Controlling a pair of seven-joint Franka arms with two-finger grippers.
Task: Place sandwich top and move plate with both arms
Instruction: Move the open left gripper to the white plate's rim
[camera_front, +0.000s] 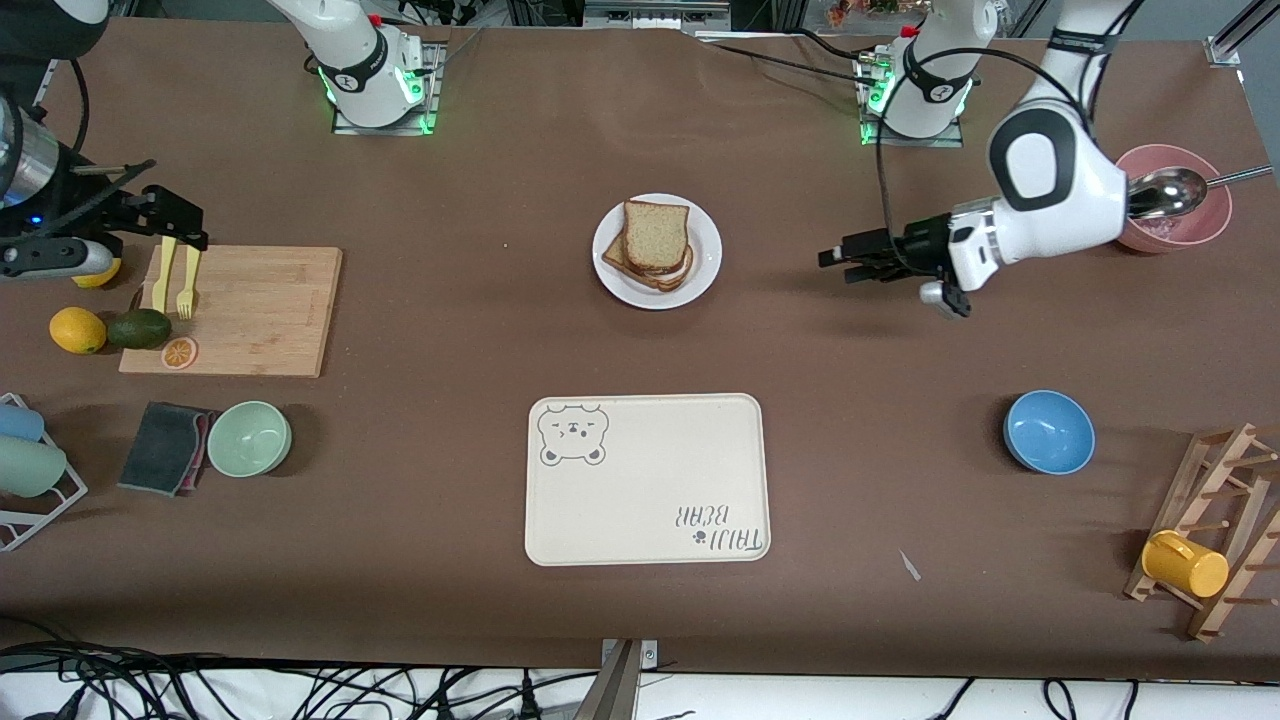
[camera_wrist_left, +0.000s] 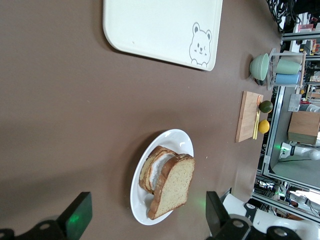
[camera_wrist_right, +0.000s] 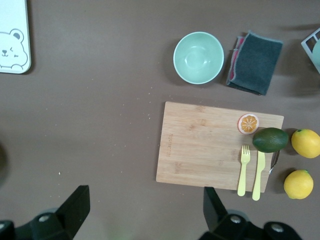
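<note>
Tan sandwich top (camera_front: 657, 234) leans askew on stack, on plate (camera_front: 704, 270) mid-table. Left gripper (camera_front: 866, 257) hovers beside, right gripper (camera_front: 160, 215) over cutting board (camera_front: 260, 310); both jaws apart. Uneven two-arm lift likely tips slice off.

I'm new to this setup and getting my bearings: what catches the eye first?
A white plate mid-table holds a stacked sandwich, its top slice leaning on the rest. Nearer the camera lies a beige bear tray. The left gripper, open, hovers beside the plate; the right gripper, open, hangs over a cutting board.
</note>
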